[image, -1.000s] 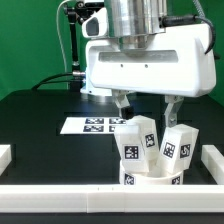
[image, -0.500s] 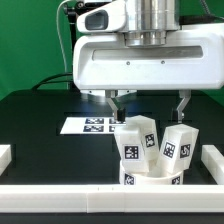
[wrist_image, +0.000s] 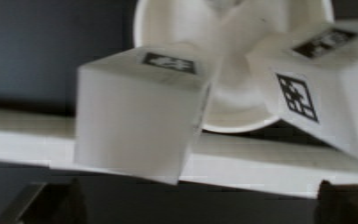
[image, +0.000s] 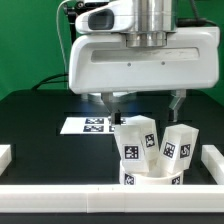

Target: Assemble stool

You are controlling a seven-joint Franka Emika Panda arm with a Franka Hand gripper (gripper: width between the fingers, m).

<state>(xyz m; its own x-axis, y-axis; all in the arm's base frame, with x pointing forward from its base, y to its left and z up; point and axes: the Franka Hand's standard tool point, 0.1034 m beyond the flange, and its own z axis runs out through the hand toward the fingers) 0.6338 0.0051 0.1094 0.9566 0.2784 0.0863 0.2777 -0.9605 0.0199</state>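
My gripper [image: 143,107] hangs wide open above the legs [image: 138,146]; descending off-centre could, I think, knock them off the seat [image: 150,182].

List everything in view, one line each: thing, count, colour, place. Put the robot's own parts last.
Stool seat: one, white round disc with tags on its rim, near the front bar, right of centre in the exterior view.
Leg blocks: three, white with black-and-white tags, standing on the seat and leaning a little; two on the exterior view's left, one on its right.
Marker board: one, flat white sheet with tags, on the table behind the stool.
Edge bars: white; one along the front, short pieces at the exterior view's left and right.
Table: one, black.
Stand: dark, behind the table; details unclear.
Arm: one, white housing above the stool.
Pincer: one, open, empty, above the leg blocks.
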